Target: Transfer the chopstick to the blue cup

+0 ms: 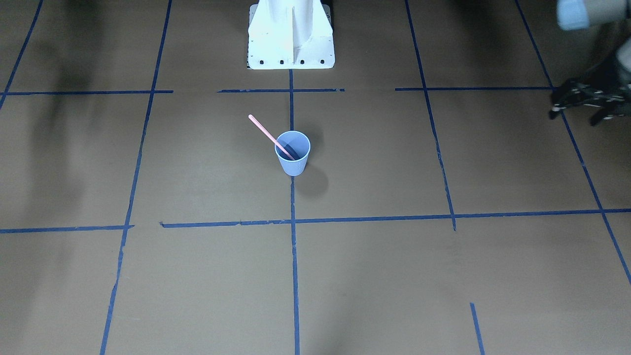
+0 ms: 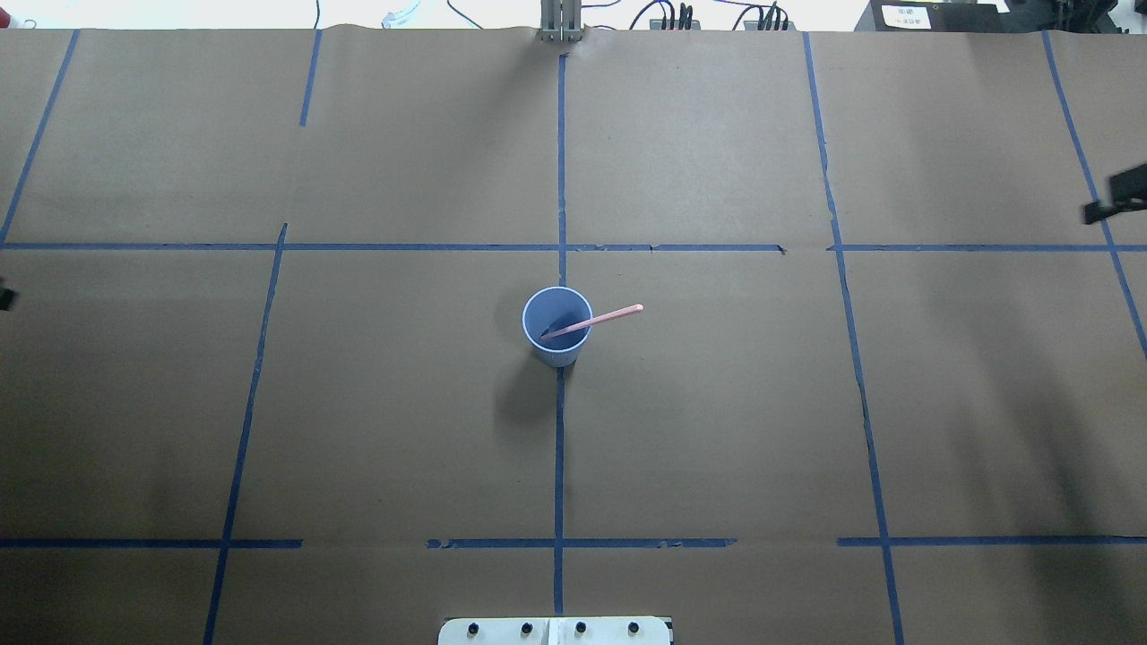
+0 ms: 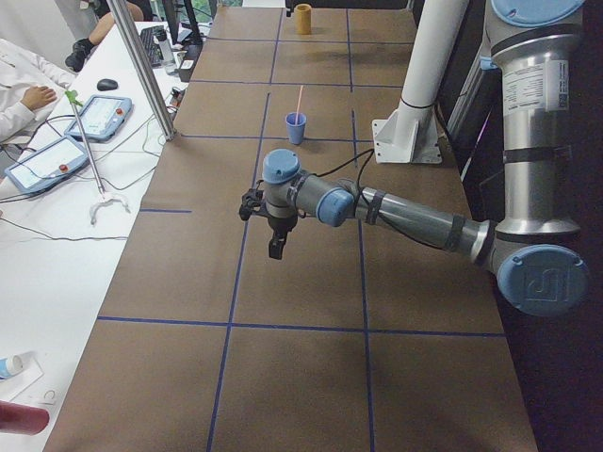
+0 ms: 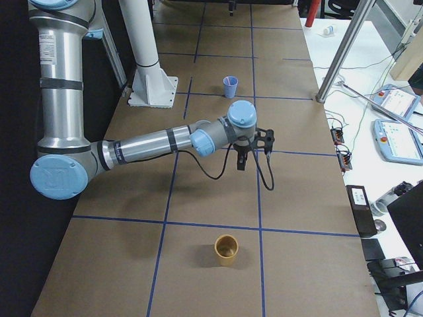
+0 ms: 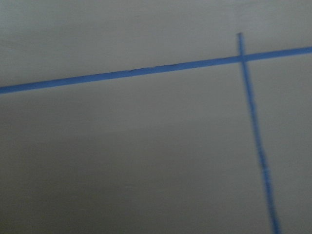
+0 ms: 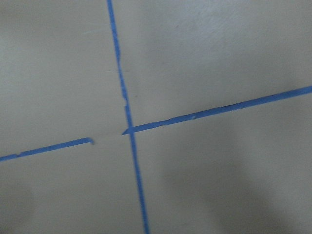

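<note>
Pink chopstick (image 1: 264, 131) leans in the blue cup (image 1: 294, 166) on the desk (image 1: 443, 276); left end effector (image 3: 275, 248) and right end effector (image 4: 240, 164) hang well apart, openings unclear.

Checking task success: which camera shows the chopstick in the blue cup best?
Overhead exterior: it looks into the blue cup and shows the chopstick ending inside, leaning over the rim. Front-facing shows the same lean but less of the inside. Exterior left shows it small and far; exterior right, not discernible. Wrist views show only table.
</note>
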You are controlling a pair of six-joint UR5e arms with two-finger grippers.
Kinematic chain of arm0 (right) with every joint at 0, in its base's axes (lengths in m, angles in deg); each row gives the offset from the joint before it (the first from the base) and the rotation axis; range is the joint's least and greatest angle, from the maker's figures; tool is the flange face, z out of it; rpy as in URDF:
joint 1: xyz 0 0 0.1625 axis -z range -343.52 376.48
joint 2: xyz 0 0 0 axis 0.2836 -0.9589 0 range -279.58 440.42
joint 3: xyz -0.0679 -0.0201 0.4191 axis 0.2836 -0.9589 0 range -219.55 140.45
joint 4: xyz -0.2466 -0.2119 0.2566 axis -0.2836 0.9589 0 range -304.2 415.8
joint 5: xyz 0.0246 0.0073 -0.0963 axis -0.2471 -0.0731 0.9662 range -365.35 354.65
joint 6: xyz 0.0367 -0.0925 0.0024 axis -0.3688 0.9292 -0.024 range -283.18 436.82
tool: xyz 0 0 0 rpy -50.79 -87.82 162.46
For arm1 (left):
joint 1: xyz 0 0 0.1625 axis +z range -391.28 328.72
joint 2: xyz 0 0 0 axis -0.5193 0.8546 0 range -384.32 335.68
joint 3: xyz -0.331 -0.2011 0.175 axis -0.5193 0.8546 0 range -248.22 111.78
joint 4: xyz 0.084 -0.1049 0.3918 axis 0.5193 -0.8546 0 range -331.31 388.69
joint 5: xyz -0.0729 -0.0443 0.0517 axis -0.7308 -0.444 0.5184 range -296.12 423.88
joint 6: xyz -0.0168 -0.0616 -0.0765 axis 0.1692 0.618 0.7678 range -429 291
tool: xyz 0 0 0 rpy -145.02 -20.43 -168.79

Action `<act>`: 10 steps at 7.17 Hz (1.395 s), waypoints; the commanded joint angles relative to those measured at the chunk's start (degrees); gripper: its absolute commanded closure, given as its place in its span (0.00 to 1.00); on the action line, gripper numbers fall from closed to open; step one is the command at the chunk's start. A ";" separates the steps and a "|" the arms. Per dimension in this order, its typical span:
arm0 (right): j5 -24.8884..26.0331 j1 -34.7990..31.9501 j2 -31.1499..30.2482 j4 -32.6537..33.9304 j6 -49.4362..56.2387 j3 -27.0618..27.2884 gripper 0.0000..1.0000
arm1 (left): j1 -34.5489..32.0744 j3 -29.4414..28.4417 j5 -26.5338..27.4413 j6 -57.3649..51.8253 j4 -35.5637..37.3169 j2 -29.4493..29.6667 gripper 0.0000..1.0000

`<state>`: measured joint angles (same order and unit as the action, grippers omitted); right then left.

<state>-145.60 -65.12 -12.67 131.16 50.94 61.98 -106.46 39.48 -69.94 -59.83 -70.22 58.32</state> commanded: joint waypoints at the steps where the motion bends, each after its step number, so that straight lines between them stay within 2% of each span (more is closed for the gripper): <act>1: 5.21 -9.06 -0.69 8.77 25.66 -4.75 0.00 | -12.22 -7.91 -2.94 -16.68 2.65 -0.28 0.00; 2: 6.64 -12.06 0.09 17.19 36.05 -4.93 0.00 | -15.84 -7.94 -2.85 -24.48 10.16 0.50 0.00; 3: 6.66 -12.61 0.62 20.67 39.90 -5.02 0.00 | -19.09 -7.07 -2.59 -26.21 16.32 2.42 0.00; 5: 6.22 -12.62 0.02 20.27 39.85 -6.94 0.00 | -19.39 -4.18 -2.85 -25.27 25.64 4.45 0.00; 10: 4.82 -12.53 0.63 20.18 39.06 -7.05 0.00 | -18.69 -3.72 0.13 -24.91 26.41 4.47 0.00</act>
<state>-140.13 -77.66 -11.99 151.28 90.24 54.86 -125.26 35.49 -70.45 -84.67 -43.52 63.04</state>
